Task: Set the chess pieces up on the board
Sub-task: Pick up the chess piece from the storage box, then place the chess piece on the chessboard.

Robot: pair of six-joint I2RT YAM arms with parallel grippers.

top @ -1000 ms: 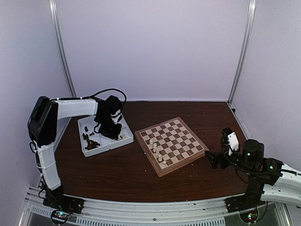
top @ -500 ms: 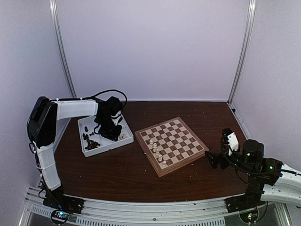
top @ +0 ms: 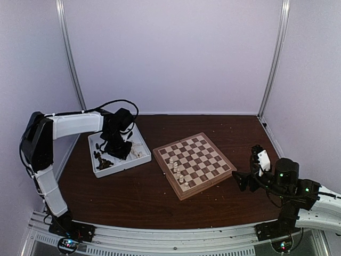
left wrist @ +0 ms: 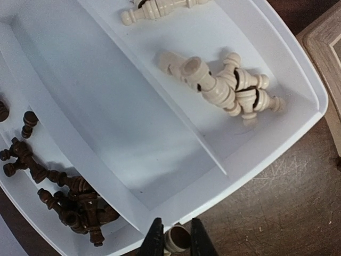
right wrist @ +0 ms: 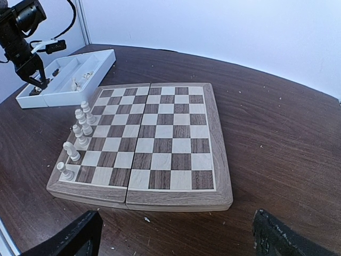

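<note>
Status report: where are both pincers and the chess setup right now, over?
Left pincer shut on cream piece at tray edge. Right pincer open, beside board. Row of cream pieces standing on board. Nothing blocking.

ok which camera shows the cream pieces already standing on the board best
The right wrist view: the cream pieces stand in a clear row along one edge of the board. The top view shows them small and bunched. The left wrist view catches only a board corner, no standing pieces.
</note>
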